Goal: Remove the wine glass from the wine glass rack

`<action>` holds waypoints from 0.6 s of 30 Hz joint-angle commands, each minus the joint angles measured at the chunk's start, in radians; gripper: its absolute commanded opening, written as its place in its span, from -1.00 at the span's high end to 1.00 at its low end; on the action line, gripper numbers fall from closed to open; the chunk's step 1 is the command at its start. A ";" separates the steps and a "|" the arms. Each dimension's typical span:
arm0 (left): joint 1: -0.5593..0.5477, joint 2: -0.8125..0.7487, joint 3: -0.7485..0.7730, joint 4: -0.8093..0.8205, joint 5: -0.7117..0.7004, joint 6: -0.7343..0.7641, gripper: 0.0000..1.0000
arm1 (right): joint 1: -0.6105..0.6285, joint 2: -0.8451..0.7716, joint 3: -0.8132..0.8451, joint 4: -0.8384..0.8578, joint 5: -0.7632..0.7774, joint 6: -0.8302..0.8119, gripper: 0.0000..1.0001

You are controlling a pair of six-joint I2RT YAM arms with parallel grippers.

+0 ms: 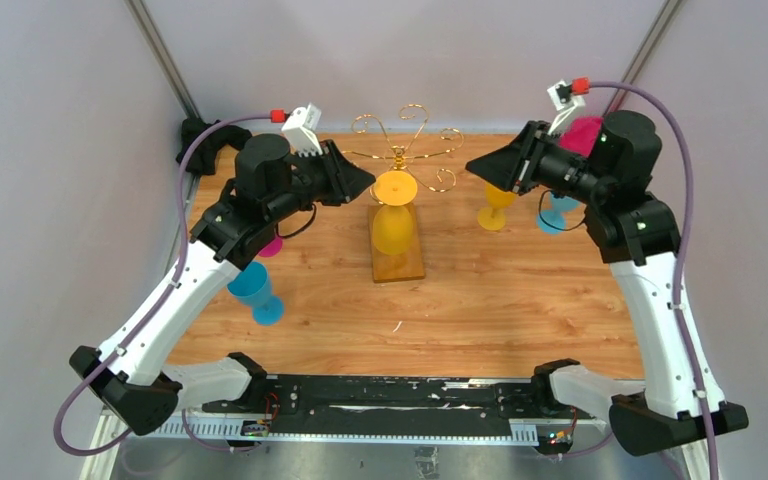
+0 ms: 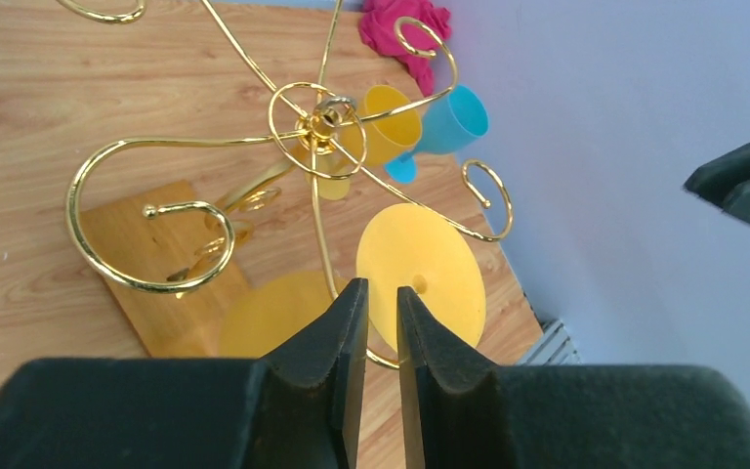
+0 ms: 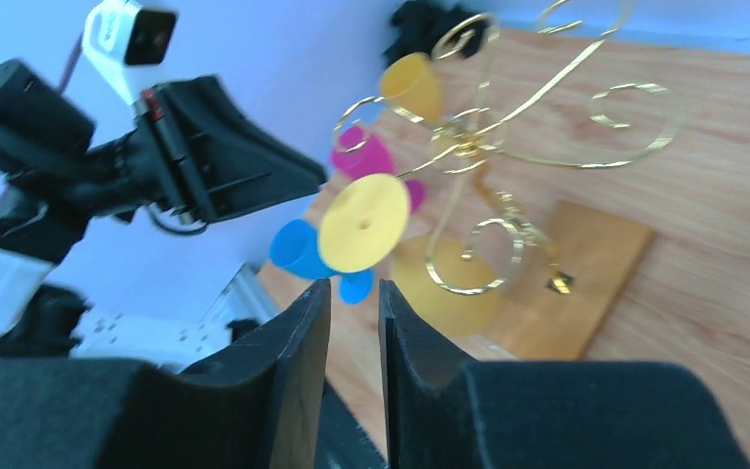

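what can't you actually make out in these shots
- Top view: the wine glass stem, hidden by its own foot.
- Top view: a pink glass, mostly under the left arm.
- Top view: a pink object behind the right arm; kind unclear.
- Left wrist view: the left gripper covers part of the wine glass bowl.
- Right wrist view: blur smears the rack hooks.

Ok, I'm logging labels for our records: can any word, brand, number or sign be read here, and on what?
None readable. The yellow wine glass, the gold rack and the blue cup carry no print.
Any marking on the small boards by the arm bases is too small to read.
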 commanded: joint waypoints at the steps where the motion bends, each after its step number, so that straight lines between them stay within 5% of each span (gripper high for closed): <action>1: -0.018 -0.006 -0.014 0.057 0.019 -0.011 0.57 | 0.061 0.024 -0.092 0.203 -0.219 0.189 0.32; 6: -0.021 -0.001 -0.029 0.062 0.021 -0.012 0.59 | 0.149 0.039 -0.158 0.268 -0.195 0.233 0.06; 18: -0.023 0.006 -0.064 0.094 0.031 -0.021 0.60 | 0.242 0.071 -0.193 0.216 -0.079 0.201 0.06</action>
